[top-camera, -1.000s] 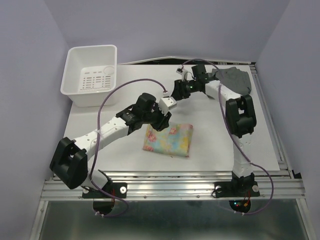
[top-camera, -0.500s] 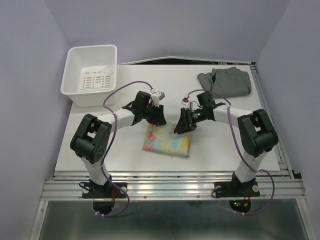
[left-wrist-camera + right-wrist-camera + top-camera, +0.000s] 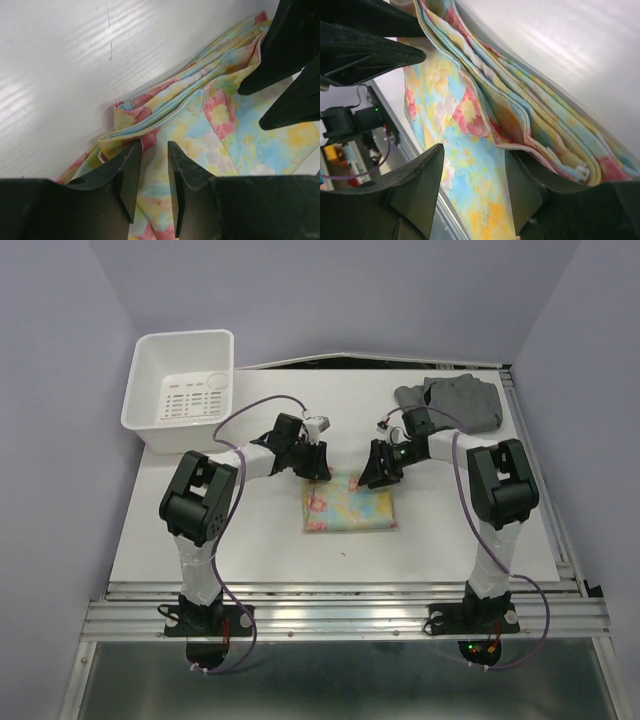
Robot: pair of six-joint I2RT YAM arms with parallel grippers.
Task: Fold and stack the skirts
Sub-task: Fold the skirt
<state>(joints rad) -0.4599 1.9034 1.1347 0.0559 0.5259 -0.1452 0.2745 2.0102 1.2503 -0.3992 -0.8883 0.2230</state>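
The floral skirt (image 3: 350, 508) lies folded into a small rectangle at the table's middle. My left gripper (image 3: 318, 470) is down on its far left corner. In the left wrist view its jaws (image 3: 154, 145) stand a little apart, with the flat cloth (image 3: 225, 125) showing in the gap. My right gripper (image 3: 373, 478) is at the far right corner. Its jaws (image 3: 474, 150) stand wide apart over the top layer, and the stacked folded edges (image 3: 520, 120) lie against one finger. The grey skirt (image 3: 455, 400) lies bunched at the far right.
A white plastic bin (image 3: 183, 390) stands at the far left corner of the table (image 3: 200, 540). The two grippers face each other closely over the floral skirt's far edge. A metal rail (image 3: 340, 615) runs along the near edge.
The floral skirt went from tilted to square with the table and sits a little farther right. Both grippers have come down on its far corners, and their jaws have narrowed a little.
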